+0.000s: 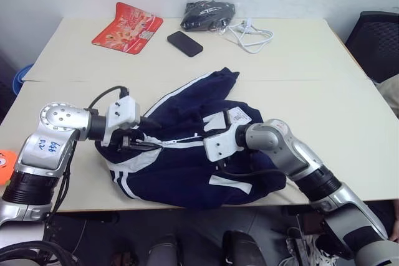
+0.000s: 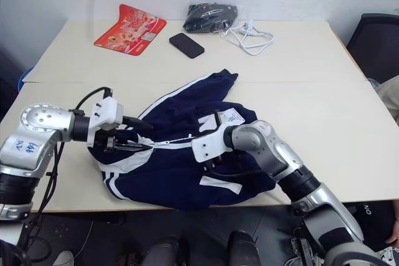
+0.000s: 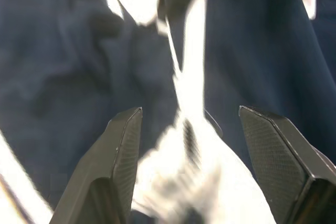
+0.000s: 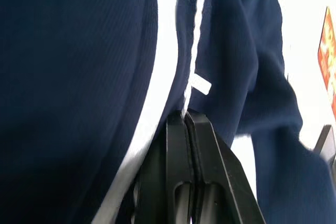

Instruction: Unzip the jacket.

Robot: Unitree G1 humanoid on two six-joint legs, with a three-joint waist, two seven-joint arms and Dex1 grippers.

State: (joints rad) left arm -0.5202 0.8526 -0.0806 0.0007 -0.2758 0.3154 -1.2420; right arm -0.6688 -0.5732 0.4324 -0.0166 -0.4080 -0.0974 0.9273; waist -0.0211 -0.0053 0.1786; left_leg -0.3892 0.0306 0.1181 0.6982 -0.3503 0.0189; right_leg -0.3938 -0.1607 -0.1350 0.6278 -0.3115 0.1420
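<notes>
i see a pale table (image 1: 324, 91) carrying the navy jacket (image 1: 187, 172), a red packet (image 1: 126, 28), a black phone (image 1: 184, 43), a bagged black bundle (image 1: 207, 14) and a white cable (image 1: 249, 37).

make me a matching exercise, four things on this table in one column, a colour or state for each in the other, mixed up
Things:
1. jacket
2. phone
3. right gripper
4. snack packet

Colour or state:
a. red, lying flat at the far left
b. shut at the white zipper line
c. navy with white stripes
d. black, beside the packet

Pairs: 1-c, 2-d, 3-b, 4-a
</notes>
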